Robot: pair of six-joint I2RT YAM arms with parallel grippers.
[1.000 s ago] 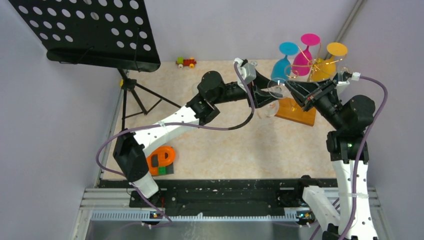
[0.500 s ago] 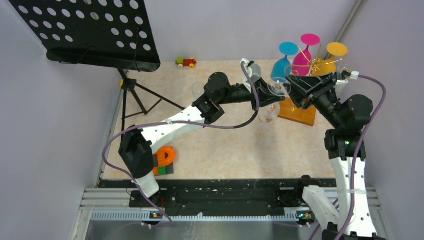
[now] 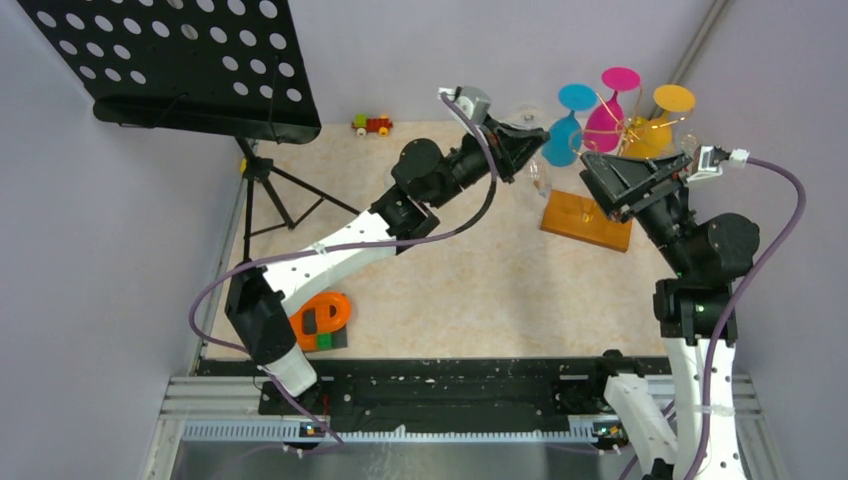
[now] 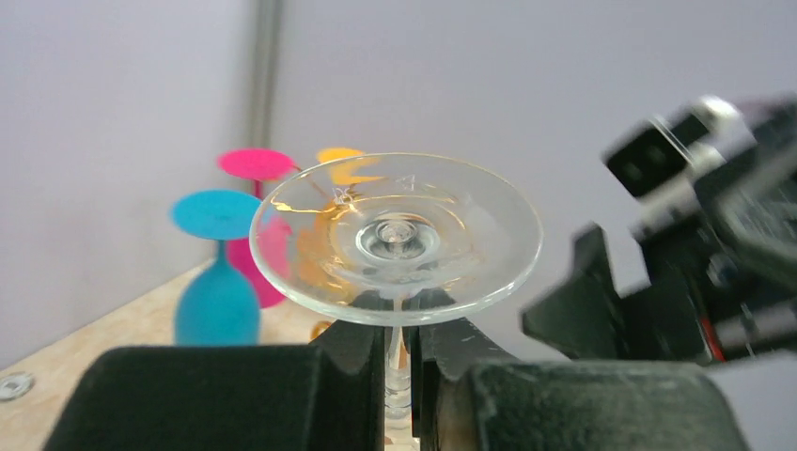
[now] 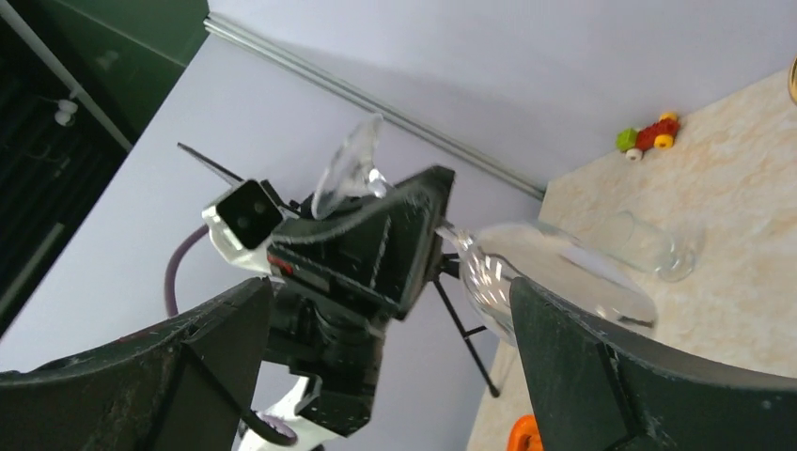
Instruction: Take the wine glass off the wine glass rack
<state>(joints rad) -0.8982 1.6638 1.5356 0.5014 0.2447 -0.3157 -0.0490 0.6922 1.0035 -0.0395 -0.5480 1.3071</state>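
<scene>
Now your left gripper, tight on the glass stem, has taken it from the right one; job nearly done.

Probably a lab: plain-walled robot booth.

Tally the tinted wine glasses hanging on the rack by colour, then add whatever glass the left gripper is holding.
blue wine glass: 1
pink wine glass: 1
yellow wine glass: 1
clear wine glass, stem clamped in the left gripper: 1
Total: 4
</scene>
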